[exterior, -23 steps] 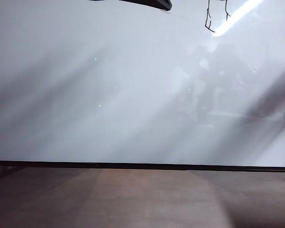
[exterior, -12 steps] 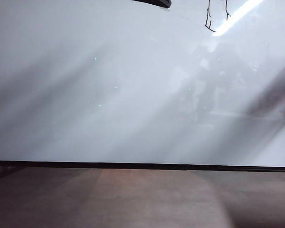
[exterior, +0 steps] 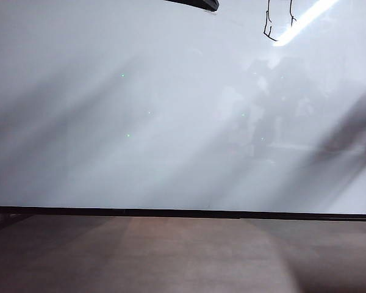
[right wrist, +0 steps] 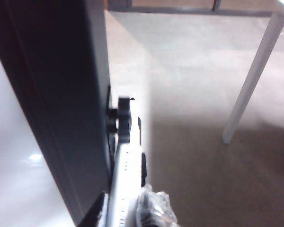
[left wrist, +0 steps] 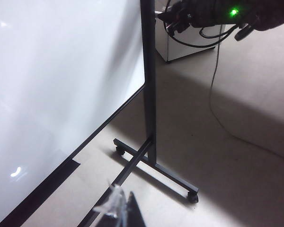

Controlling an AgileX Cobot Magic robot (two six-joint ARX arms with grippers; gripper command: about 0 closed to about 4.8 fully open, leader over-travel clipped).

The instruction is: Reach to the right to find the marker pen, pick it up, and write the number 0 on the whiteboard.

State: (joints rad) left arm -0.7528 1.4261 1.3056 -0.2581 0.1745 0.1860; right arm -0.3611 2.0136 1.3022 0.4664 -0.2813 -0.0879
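Exterior view, whiteboard (exterior: pixel 140 122): you see the glossy white board filling nearly the whole picture, its black frame running along the lower edge above the floor (exterior: pixel 183 256).
Exterior view, number 0 (exterior: pixel 277 21): a thin, boxy black outline sits high on the whiteboard, beside a bright streak of reflected light (only its lower part shows).
Exterior view, dark object (exterior: pixel 198 4): a dark shape crosses the whiteboard's upper edge; you cannot tell what it is.
Left wrist view, left tool (left wrist: pixel 117 208): you see only a pale fingertip and a dark wedge, below the whiteboard's lower corner; whether the fingers are apart or together you cannot tell.
Left wrist view, stand (left wrist: pixel 151 161): the whiteboard's black post meets a wheeled foot on the floor.
Right wrist view, right tool (right wrist: pixel 125 156): its fingers are drawn together just beside the whiteboard's dark frame edge; what they clasp is unclear.
Marker pen: you cannot make it out in any view.
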